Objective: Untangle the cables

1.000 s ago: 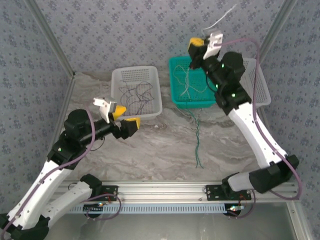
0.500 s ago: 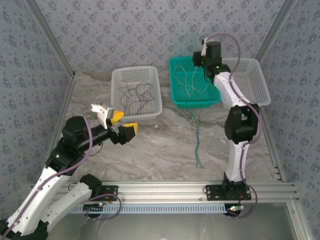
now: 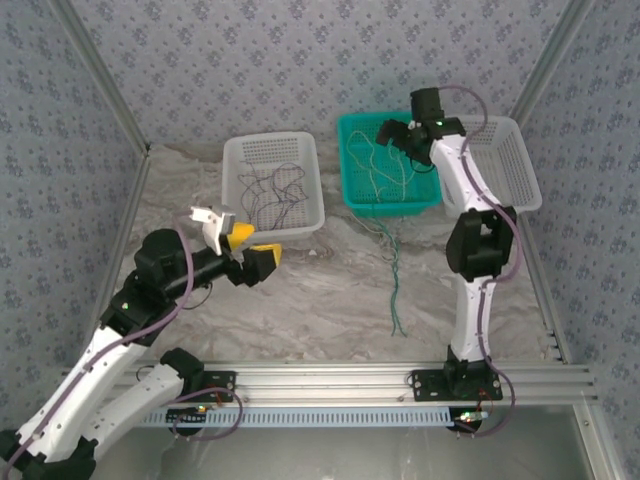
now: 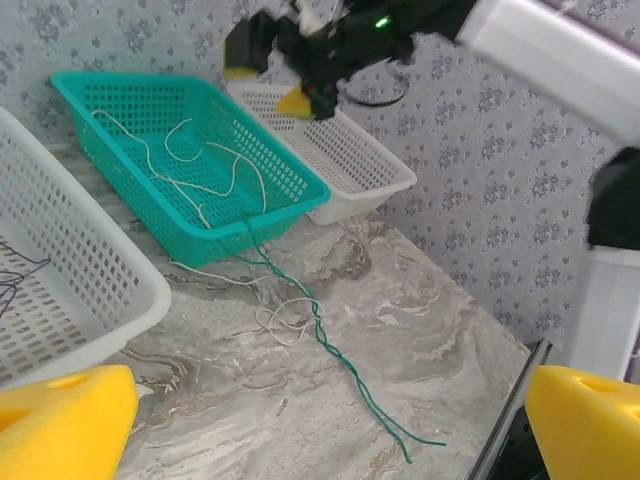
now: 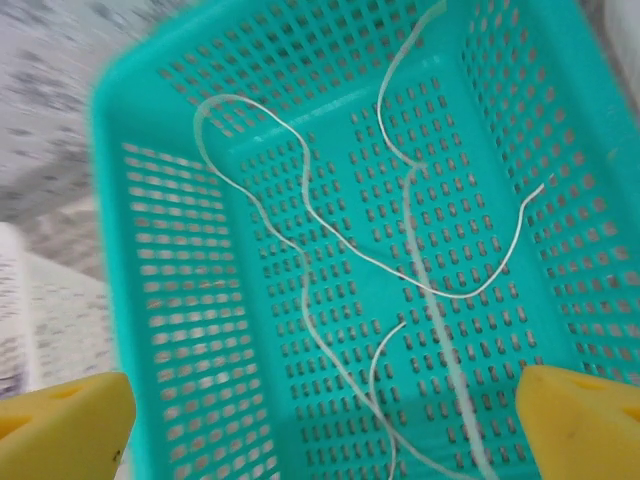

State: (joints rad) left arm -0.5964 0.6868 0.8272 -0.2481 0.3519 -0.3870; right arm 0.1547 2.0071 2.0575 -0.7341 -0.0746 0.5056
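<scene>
Left station: the left gripper (image 3: 252,245) hovers above the table (image 3: 300,310), just in front of the near white basket (image 3: 232,160); its yellow pads stand wide apart with nothing between them.

Near white basket: a loose bunch of maroon cables (image 3: 272,188) lies on its floor, apart from the other colours.

Centre: the teal basket (image 3: 347,165) holds pale cables (image 3: 385,170) lying in open curves; the right wrist view shows them crossing one another but not knotted. From its front rim a dark green cable (image 3: 396,290) runs down over the table toward the arm bases; near the basket it is twisted with a pale loop (the left wrist view shows the winding most plainly), and its far end lies free on the marble.

Right station: the right gripper (image 3: 392,132) hangs over the rear of the teal basket, directly above the pale cables and clear of them; pads spread wide, holding nothing. The second white basket (image 3: 520,175) sits touching the teal one on its right; it is empty.

Assessment: the work appears to stand between picks, with sorting by colour well advanced; the green-and-pale twist looks like the outstanding item. The next move calls for a descent onto a very thin strand, a pinch close to the surface, and probably one gripper anchoring while the other draws the wire out of the winding. The left gripper is nearer the free green end; the right is nearer the twist.
</scene>
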